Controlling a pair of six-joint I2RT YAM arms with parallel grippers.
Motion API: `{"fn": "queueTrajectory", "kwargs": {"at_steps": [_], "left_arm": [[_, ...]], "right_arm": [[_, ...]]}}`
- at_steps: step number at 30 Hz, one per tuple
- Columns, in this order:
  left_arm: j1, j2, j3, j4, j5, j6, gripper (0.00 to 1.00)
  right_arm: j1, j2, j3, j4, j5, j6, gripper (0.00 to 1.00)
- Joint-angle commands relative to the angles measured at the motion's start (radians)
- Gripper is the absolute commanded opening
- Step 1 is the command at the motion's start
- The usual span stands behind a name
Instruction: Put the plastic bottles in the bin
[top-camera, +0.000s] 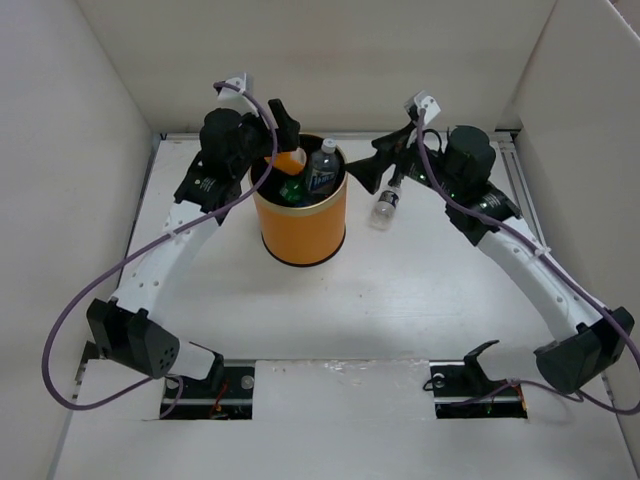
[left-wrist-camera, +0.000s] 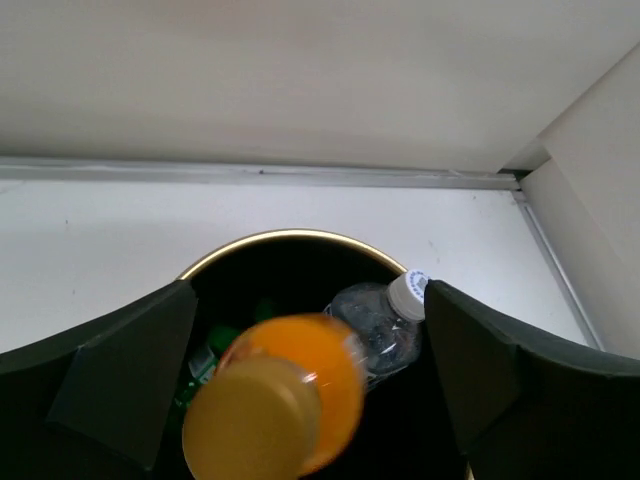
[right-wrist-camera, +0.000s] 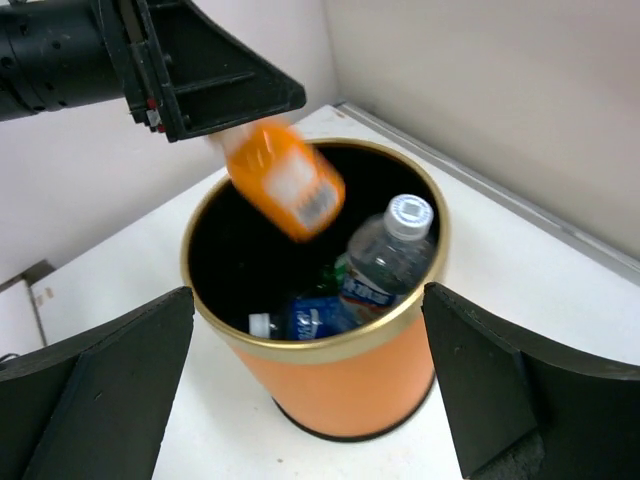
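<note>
The orange bin (top-camera: 300, 225) stands mid-table. My left gripper (top-camera: 283, 125) hangs open over its far-left rim. The orange bottle (top-camera: 290, 160) is loose and blurred between and just under the spread fingers, cap up, over the bin's mouth (left-wrist-camera: 275, 400) (right-wrist-camera: 285, 180). Inside the bin a clear white-capped bottle (right-wrist-camera: 385, 255) leans on the wall, a blue-label bottle (right-wrist-camera: 320, 318) lies flat and a green bottle (top-camera: 292, 192) is partly hidden. My right gripper (top-camera: 372, 168) is open and empty to the right of the bin. A small clear dark-capped bottle (top-camera: 385, 205) lies on the table under it.
White walls close the table at the back, left and right. The bin's gold rim (left-wrist-camera: 280, 238) sits close under the left fingers. The back wall's foot rail (left-wrist-camera: 300, 172) runs just behind the bin.
</note>
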Motion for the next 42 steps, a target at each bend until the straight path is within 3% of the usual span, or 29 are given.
{"fn": "queueTrajectory", "kwargs": {"at_steps": [1,6,11,15,19,25,30,42], "left_arm": [[-0.002,0.001,0.042,0.000,-0.008,0.007,0.98],[-0.002,-0.019,0.042,0.000,-0.008,0.017,1.00],[-0.002,-0.094,0.042,0.010,0.020,0.017,1.00],[-0.002,-0.182,0.007,0.041,-0.049,0.017,1.00],[-0.002,-0.220,-0.001,0.040,-0.143,0.026,1.00],[-0.002,-0.220,0.019,0.024,-0.132,0.026,1.00],[-0.002,-0.200,0.019,0.024,-0.132,0.026,1.00],[-0.002,-0.200,0.019,0.024,-0.132,0.026,1.00]], "right_arm": [[-0.033,-0.053,-0.013,-0.043,0.044,-0.040,1.00],[-0.060,-0.028,0.043,-0.196,0.192,-0.073,1.00],[-0.060,0.143,0.170,-0.510,0.604,-0.052,1.00],[-0.080,0.272,0.173,-0.571,0.756,0.055,1.00],[-0.122,0.356,0.136,-0.482,0.693,0.081,1.00],[-0.154,0.520,0.159,-0.367,0.587,0.088,1.00],[-0.154,0.652,0.239,-0.387,0.570,0.149,1.00],[-0.136,0.654,0.058,-0.276,0.575,0.250,0.94]]}}
